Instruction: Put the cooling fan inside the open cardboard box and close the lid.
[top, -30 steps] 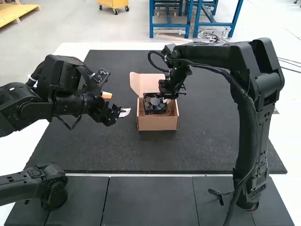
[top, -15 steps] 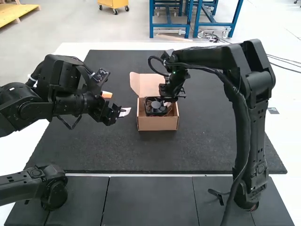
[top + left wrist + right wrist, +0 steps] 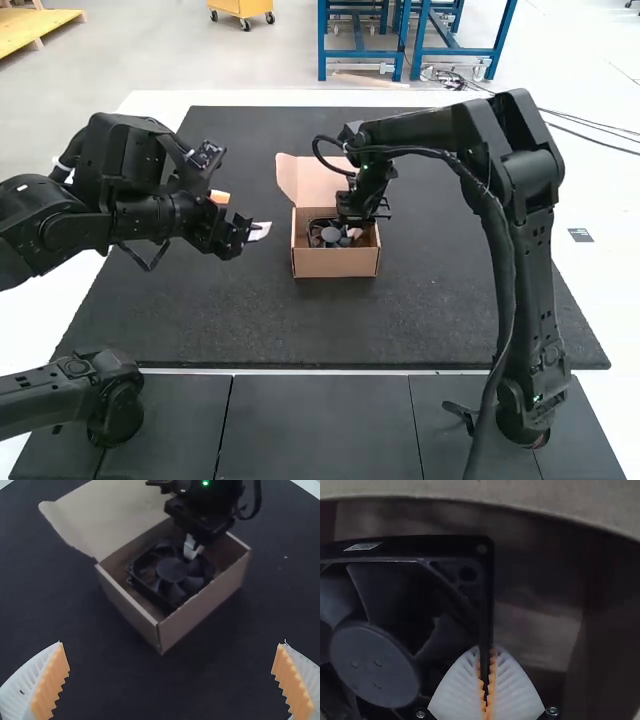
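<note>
Label (image 3: 362,546) on fan (image 3: 375,630), apparently illegible

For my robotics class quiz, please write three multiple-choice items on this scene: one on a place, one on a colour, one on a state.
1. Where is the cooling fan?
A) in the left jaws
B) inside the cardboard box
C) on top of the right arm

2. What colour are the pads of the left jaws?
A) green
B) blue
C) orange

3. How is the lid of the box?
A) open
B) shut
C) torn off

Key:
1 B, the fan sits between the box walls.
2 C, the left wrist view shows orange pads on white ribbed fingers.
3 A, the flap leans back and leaves the opening uncovered.
</note>
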